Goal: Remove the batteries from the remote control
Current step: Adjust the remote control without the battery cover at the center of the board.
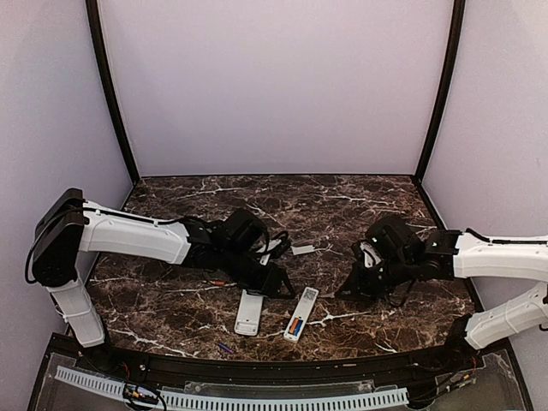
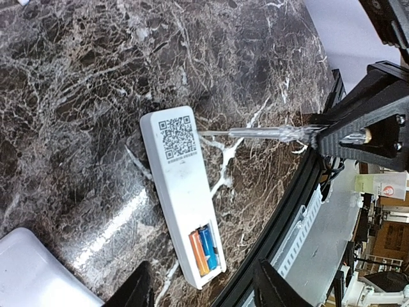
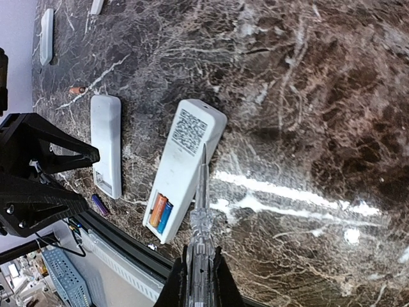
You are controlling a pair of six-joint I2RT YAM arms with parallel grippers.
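lengthwise, 2 batteries sit in remote; left fingers spread, right fingers pinch pick.

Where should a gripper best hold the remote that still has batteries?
Probably across the long edges of the remote near its QR label, from above: it lies flat, back up, and that leaves the batteries at the other end exposed.

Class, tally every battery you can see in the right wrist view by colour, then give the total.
Orange batteries: 2
Blue battery: 1
Purple battery: 1
Total: 4
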